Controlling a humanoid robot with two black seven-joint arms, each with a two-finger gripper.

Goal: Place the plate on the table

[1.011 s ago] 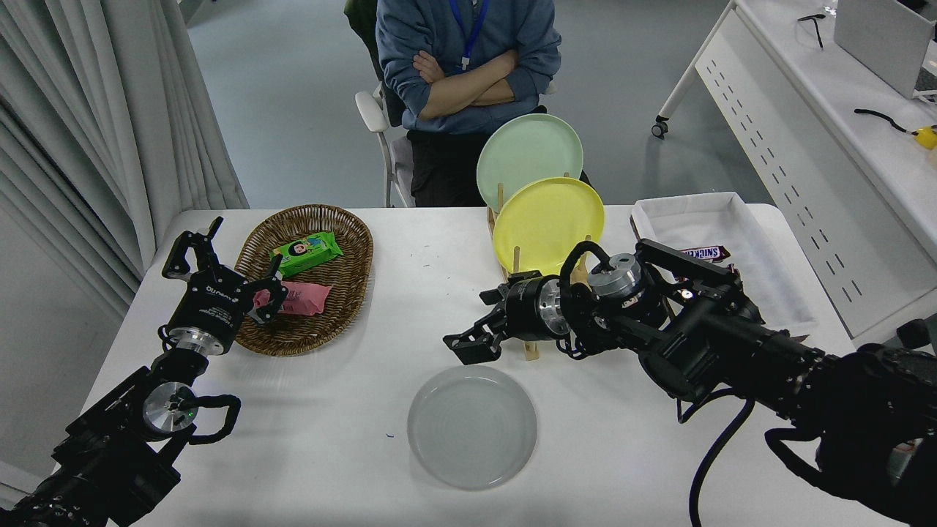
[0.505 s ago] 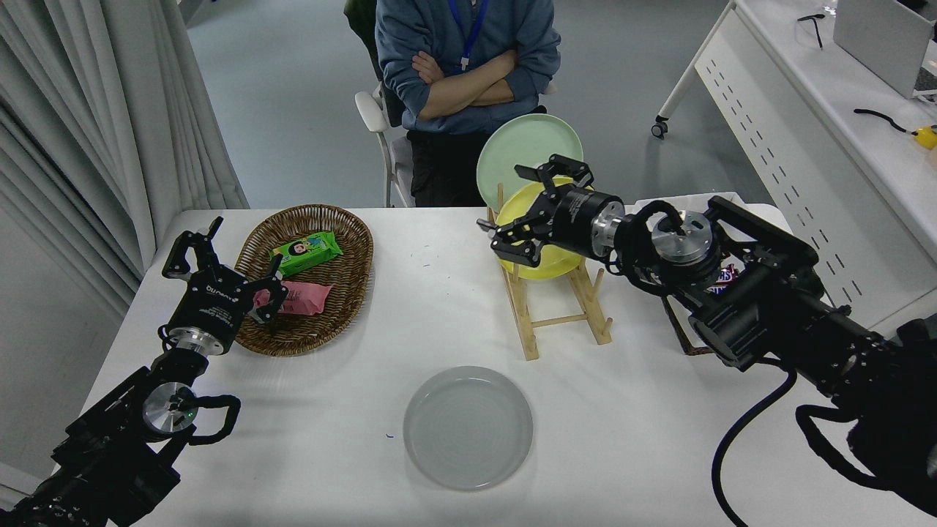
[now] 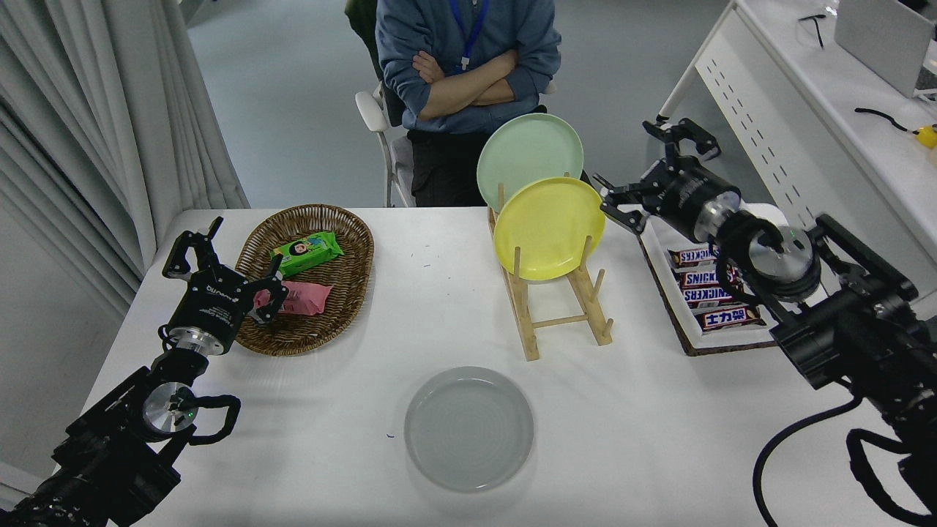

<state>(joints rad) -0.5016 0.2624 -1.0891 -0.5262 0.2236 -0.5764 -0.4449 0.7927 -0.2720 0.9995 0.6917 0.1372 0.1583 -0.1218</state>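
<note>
Head view: the plate [image 3: 469,428] is seen lying flat on the counter [image 3: 659,439], near its front edge, apart from everything else. The task looks done.

The right claw [image 3: 656,170] is held in the air past the counter's far right corner, above the tray [image 3: 662,256] of bars, spread wide and gripping nothing. The left claw [image 3: 219,267] is parked at the lower left, just beside the basket [image 3: 351,278], also released and empty.

The rack [image 3: 564,322] stands between the plate and the right claw, with a yellow plate [image 3: 549,227] and a green plate [image 3: 528,150] propped in it.

Little risk is left for the grey plate. A careless return of the right arm could clip the rack and tip the upright plates, or sweep the tray. How high the claw clears the tray probably cannot be judged from here.
</note>
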